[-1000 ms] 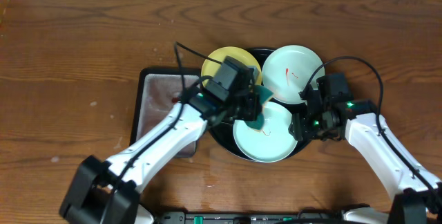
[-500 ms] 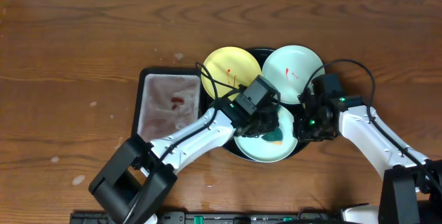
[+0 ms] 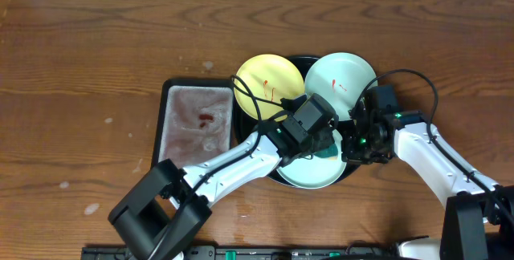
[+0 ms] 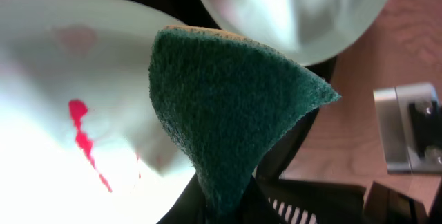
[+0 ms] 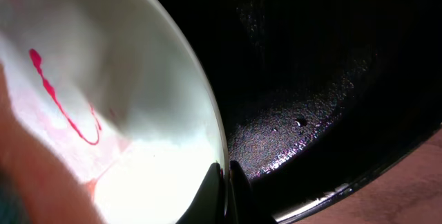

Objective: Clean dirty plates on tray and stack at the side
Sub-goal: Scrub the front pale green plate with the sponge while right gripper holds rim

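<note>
- Overhead first: the left gripper (image 3: 320, 138) is clamped tight on a green sponge (image 3: 324, 152), and the sponge hangs right over the near plate (image 3: 305, 173) beneath it.
- The right gripper (image 3: 350, 146) sits just to the right of the left one, pinched shut at that plate's right edge.
- Beyond the left gripper and to its left lies the yellow plate (image 3: 263, 83). The far plate (image 3: 339, 77) lies just beyond the right gripper.
- All three plates are in the black tray (image 3: 303, 61). A grey tray (image 3: 197, 119) sits off to the left gripper's left.
- Left wrist now: the sponge (image 4: 228, 113) fills the middle, gripped from below.
- The near plate (image 4: 41, 58) spreads left of it with a red smear (image 4: 86, 141), and the far plate (image 4: 297, 10) is up ahead.
- Right wrist: the gripper (image 5: 224, 175) is closed thin on the near plate's (image 5: 117, 58) rim.
- A red smear (image 5: 62, 106) is left of the fingertips, and the glossy tray (image 5: 331, 79) is to their right.
</note>
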Controlling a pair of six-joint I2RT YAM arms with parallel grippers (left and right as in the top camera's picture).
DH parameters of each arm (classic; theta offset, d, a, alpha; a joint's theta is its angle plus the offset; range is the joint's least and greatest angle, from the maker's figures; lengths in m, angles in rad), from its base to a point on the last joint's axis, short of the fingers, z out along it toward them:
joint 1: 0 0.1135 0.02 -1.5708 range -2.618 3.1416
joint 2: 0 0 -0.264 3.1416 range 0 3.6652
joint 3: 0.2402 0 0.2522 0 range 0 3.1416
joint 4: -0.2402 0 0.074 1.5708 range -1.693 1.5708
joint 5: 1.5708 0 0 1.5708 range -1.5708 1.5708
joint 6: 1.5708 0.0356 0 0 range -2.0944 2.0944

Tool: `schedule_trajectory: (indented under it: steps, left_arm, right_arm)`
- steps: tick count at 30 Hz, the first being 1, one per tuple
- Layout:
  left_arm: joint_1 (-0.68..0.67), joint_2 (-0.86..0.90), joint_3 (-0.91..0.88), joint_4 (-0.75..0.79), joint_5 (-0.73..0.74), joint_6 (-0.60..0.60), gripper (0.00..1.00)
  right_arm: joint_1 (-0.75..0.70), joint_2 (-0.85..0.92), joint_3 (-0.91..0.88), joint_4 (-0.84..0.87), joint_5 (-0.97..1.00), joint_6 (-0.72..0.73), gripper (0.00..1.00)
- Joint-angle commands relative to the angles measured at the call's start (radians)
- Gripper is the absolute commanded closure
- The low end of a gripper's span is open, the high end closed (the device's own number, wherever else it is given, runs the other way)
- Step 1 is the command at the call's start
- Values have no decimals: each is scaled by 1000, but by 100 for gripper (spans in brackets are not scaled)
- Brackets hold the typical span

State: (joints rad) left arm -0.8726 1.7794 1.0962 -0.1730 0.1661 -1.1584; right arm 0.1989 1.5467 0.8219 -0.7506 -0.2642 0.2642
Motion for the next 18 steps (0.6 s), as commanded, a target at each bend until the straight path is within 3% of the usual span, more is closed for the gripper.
schedule_trajectory:
  steps: [1,7,18]
  left_arm:
    - [-4,38,6,4,-37,-33,93]
    - [-3,80,6,-13,-53,-26,92]
    - [43,60,7,-177,-140,90,93]
  right_arm:
    - [18,3,-2,-2,5,13,99]
    - [18,3,-2,-2,5,13,99]
    - [18,3,-2,-5,6,12,99]
